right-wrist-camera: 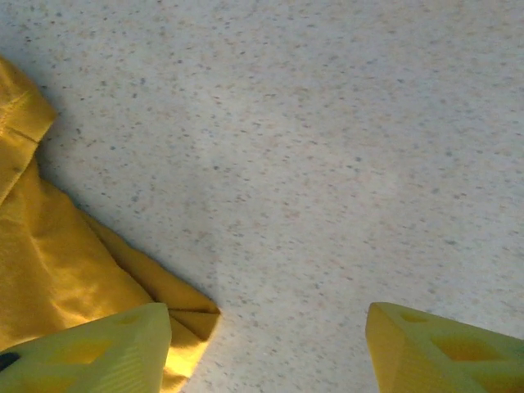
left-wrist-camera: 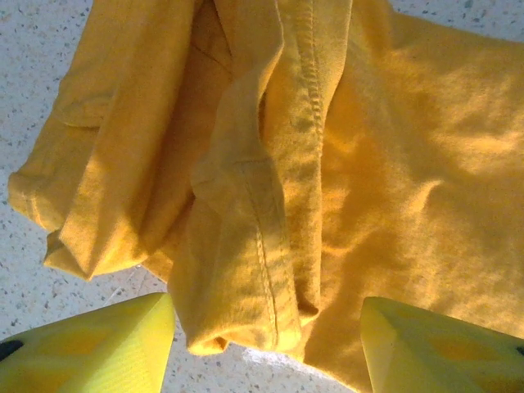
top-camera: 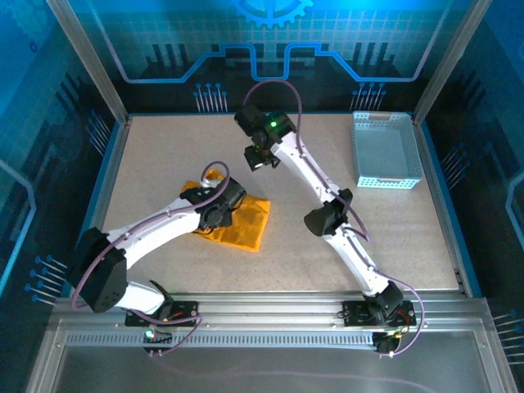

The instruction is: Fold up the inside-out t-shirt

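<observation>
Now both pairs of yellow fingers (left-wrist-camera: pixel 98 344) stand wide apart and hold nothing: my left gripper (left-wrist-camera: pixel 266 304) hangs over the crumpled orange-yellow fabric t-shirt (left-wrist-camera: pixel 393 164), my right gripper (right-wrist-camera: pixel 266 309) over bare speckled table (right-wrist-camera: pixel 327 147) beside its folded corner. The shirt lies left of centre with free table all around; my left wrist (top-camera: pixel 214 205) hides part of it from above.

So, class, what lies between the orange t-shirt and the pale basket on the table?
In the top view, the right arm's white forearm crosses above that stretch; beneath it, bare speckled table separates the t-shirt from the basket.
</observation>
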Robot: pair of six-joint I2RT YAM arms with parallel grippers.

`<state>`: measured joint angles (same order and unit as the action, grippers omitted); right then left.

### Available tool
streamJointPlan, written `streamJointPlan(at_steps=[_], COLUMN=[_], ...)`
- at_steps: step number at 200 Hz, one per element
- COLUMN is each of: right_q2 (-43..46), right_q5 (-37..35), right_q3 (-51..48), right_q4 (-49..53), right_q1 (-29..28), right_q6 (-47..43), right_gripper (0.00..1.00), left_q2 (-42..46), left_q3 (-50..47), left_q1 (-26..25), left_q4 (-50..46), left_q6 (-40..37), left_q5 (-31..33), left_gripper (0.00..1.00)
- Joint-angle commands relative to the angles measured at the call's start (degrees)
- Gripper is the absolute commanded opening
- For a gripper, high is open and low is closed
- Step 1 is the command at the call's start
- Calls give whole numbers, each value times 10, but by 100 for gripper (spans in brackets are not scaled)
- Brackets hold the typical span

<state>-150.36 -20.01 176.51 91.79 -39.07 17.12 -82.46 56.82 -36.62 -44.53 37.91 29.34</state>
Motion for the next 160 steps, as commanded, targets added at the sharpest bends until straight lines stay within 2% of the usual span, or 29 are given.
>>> streamJointPlan(at_steps=[1, 38, 47, 75, 101, 121, 160], right_q2=[98, 229, 261, 382, 447, 462, 465], right_q5=[-42, -66, -64, -4, 75, 121, 181], right_q3=[-42, -172, -225, -487, -672, -760, -891], right_q4=[77, 52, 26, -158, -292, -387, -562], right_q1=[21, 30, 26, 23, 29, 17, -10], right_q6=[-28, -50, -57, -74, -40, -15, 13], right_gripper=[65, 66, 67, 67, 67, 67, 66], left_q2=[-26, -29, -27, 0, 38, 58, 88], left_q3=[21, 13, 10, -3, -38, -63, -104], left_q1=[6, 27, 36, 65, 136, 192, 294], left_q4=[-6, 2, 7, 18, 56, 75, 116], left_q6=[-18, -17, -17, -21, -39, -44, -44], left_q5=[23, 26, 18, 15, -52, -86, -149], left_gripper=[61, 42, 34, 20, 9, 4, 4])
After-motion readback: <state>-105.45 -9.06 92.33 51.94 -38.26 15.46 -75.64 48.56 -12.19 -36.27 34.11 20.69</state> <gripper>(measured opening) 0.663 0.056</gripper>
